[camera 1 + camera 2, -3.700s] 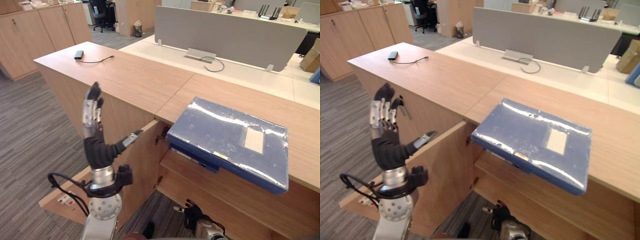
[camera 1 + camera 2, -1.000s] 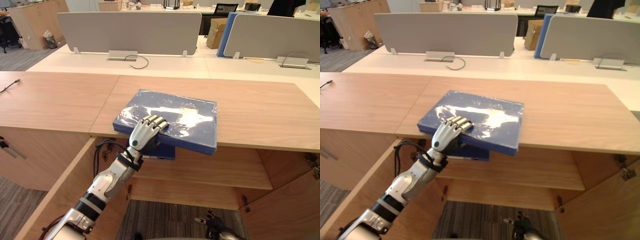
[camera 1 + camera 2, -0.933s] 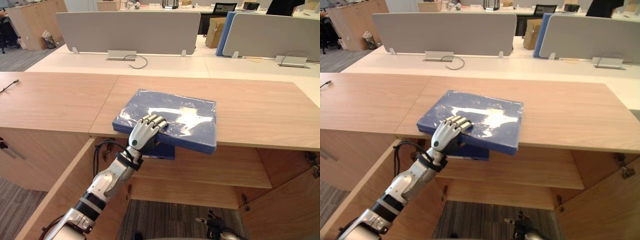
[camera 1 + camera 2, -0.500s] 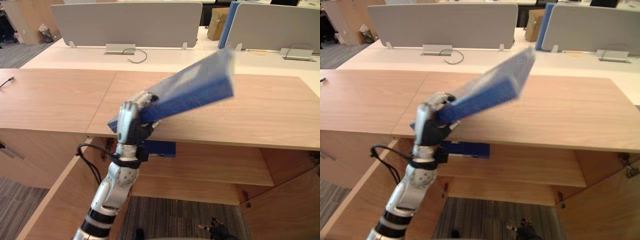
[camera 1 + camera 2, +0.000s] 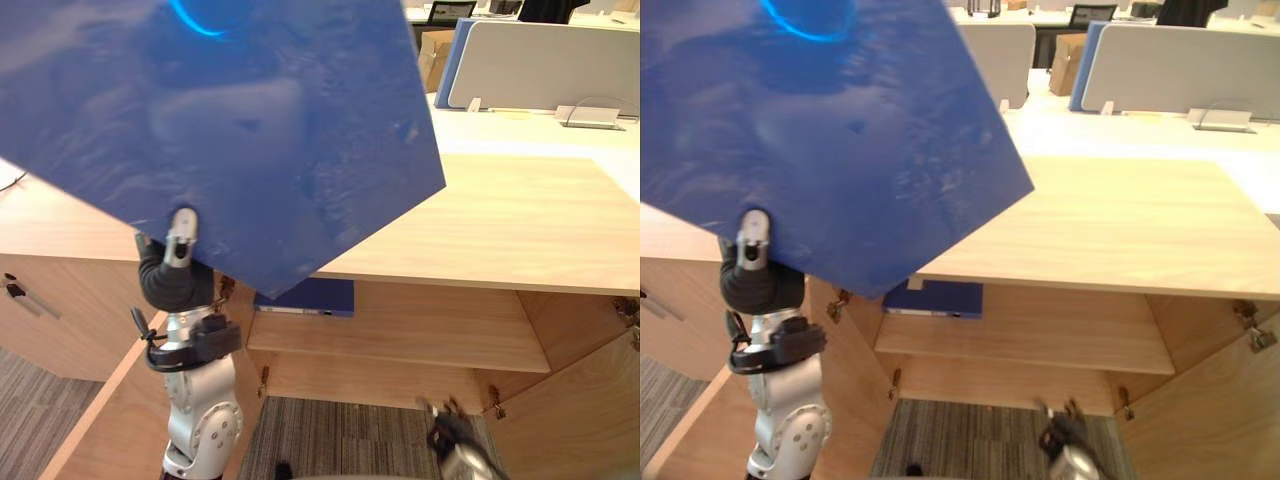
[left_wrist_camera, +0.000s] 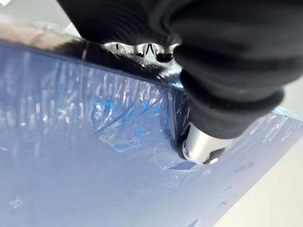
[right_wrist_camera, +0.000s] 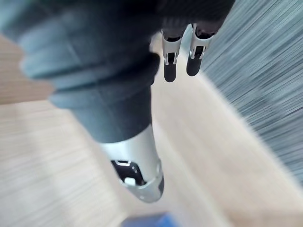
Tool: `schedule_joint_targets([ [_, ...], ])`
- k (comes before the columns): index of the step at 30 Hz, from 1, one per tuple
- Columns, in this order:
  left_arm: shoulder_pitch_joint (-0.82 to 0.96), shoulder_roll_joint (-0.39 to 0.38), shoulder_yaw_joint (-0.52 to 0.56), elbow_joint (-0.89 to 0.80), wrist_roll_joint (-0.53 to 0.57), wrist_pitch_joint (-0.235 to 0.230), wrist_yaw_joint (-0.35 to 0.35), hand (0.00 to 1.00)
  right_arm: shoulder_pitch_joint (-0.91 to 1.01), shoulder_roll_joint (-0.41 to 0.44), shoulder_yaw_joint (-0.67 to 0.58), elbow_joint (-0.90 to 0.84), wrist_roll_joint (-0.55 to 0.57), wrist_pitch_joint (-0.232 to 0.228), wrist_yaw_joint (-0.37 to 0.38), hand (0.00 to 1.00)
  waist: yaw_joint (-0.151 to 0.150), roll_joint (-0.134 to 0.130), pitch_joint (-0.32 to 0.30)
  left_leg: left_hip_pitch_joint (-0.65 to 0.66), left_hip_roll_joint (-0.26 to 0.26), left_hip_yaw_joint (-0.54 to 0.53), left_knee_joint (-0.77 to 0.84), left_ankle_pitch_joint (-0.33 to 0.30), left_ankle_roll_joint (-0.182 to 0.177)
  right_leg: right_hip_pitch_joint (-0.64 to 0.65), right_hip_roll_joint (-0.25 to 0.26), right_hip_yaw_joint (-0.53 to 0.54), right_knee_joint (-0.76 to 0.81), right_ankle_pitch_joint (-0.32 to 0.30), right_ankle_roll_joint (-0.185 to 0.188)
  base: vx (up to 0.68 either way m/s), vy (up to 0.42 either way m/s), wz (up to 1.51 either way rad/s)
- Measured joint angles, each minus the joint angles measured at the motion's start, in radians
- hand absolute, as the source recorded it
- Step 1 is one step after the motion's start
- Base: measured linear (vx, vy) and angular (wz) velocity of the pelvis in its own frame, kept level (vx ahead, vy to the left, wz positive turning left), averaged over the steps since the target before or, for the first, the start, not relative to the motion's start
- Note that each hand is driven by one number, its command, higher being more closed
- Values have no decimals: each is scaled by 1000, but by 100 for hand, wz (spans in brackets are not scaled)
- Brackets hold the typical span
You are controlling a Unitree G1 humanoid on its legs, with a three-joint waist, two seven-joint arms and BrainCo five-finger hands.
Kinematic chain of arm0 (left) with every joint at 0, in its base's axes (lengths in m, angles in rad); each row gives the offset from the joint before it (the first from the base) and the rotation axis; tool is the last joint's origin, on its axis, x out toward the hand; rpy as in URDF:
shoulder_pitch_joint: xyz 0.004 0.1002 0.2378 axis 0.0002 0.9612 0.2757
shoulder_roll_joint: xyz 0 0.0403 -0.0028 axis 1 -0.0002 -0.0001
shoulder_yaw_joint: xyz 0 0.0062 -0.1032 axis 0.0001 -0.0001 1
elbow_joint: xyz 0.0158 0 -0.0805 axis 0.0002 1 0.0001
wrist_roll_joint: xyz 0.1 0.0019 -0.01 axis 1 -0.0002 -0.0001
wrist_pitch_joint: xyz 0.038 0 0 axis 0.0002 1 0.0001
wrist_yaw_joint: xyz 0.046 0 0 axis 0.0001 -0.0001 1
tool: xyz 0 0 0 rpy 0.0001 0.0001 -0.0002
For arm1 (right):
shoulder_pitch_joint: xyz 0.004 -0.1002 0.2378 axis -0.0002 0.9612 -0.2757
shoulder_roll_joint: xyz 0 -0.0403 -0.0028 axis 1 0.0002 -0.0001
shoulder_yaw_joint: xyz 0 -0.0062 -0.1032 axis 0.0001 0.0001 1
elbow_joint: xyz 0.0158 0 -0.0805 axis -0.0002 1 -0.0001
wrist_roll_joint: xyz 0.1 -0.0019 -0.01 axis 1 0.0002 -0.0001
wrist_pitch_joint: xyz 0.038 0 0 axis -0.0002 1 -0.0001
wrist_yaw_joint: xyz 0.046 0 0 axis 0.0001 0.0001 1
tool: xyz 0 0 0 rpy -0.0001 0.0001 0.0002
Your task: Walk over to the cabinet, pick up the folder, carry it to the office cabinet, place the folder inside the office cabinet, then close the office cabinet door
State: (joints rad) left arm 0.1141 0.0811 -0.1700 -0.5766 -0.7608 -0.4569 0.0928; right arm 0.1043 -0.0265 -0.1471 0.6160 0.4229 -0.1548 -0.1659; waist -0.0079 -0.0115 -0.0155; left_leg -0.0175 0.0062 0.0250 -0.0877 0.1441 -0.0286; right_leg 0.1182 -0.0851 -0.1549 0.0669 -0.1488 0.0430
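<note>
At the open cabinet point(image 5: 500, 215), by its wood top: the folder point(image 5: 280, 130) is up in the air, clear of the top, with its broad face turned toward the robot's head and one corner pointing down past the front edge. The left hand point(image 5: 177, 272) grips it at the low edge. Its thumb point(image 6: 201, 144) presses flat on one face and its fingers point(image 6: 142, 47) curl over onto the other, a pinch. The right hand point(image 7: 109, 90) hangs low near the carpet point(image 5: 340, 440), its fingers point(image 7: 171, 61) loose and straight with nothing in them.

Risks, as I judge them:
- The grip is at one edge only, so most of the board stands above the hand. A quick wrist turn could swing it or lever it out of the pinch.
- The film wrap looks slick, so the thumb may skid.
- The folder covers much of the head's view, so the approach to the shelf point(image 5: 420, 335) is half blind.
- On the way in, a corner could catch the lip of the top or an open door point(image 5: 100, 430).
- Another blue folder point(image 5: 305, 296) already lies at the left end of the shelf and could get shoved.

Materials:
- The folder is a stiff, flat, deep blue rectangle under clear wrinkled film, glossy with bright glare.
- The cabinet is pale, matte wood-grain board with square edges.
- The carpet is grey and striped.
</note>
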Motion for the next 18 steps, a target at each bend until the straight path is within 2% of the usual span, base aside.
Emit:
schedule_joint_targets([
  [1, 41, -10, 11, -11, -39, -8, -9, 100, 56, 30, 31, -206, -41, -10, -14, 0, -2, -1, -4, 1, 1, 10, 0, 0, 0, -1, 1, 5, 0, 0, 0, -13, 5, -12],
  [3, 98, -22, 26, -14, -79, -11, -20, 100, 126, 63, 53, -478, -150, -30, -39, 0, -3, -2, -8, 1, 5, 23, 0, -1, -1, -9, 3, 25, 1, 0, -1, -11, 1, -19],
  [6, 133, -24, 37, -14, -99, -3, -22, 100, 144, 80, 34, -756, -232, -42, -80, 0, -13, -3, -8, 4, 10, 38, 0, -4, -3, -18, 10, 42, 0, 5, -2, -21, -6, -22],
  [7, 135, -26, 37, -14, -99, 1, -23, 100, 149, 84, 29, -785, -231, -17, -100, 0, -13, -4, -7, 6, 12, 42, 0, -5, -4, -18, 12, 48, 0, 7, -2, -21, -14, -23],
  [10, 138, -31, 56, -11, -95, 19, -24, 100, 135, 82, 20, -980, -288, -27, -102, 0, -21, -2, -7, 10, 14, 56, 1, -8, -7, -23, 16, 61, -1, 11, -3, -15, -6, -20],
  [12, 133, -30, 76, 0, -68, 30, -28, 100, -23, 54, 17, -1150, -309, -116, -100, 0, -26, -7, -11, 20, 19, 76, 1, -13, -10, -23, 21, 84, -4, 15, -4, -16, 4, -26],
  [14, 117, -30, 81, 22, -34, 39, -34, 100, -138, 19, 22, -1179, -315, -174, -96, 0, -26, -8, -13, 20, 19, 75, 1, -13, -10, -22, 21, 84, -6, 18, -2, -11, -1, -5],
  [15, 109, -29, 81, 34, -10, 42, -35, 100, -185, 3, 28, -1172, -311, -186, -88, 0, -24, -8, -13, 20, 18, 75, 1, -13, -10, -22, 21, 85, -7, 19, -1, 0, 0, 0],
  [18, 82, -28, 94, 60, 44, 51, -35, 100, -230, -6, 72, -1125, -248, -185, -57, 0, -13, -8, -13, 20, 15, 75, 1, -13, -9, -22, 19, 85, -8, 19, 0, 0, 0, 0],
])
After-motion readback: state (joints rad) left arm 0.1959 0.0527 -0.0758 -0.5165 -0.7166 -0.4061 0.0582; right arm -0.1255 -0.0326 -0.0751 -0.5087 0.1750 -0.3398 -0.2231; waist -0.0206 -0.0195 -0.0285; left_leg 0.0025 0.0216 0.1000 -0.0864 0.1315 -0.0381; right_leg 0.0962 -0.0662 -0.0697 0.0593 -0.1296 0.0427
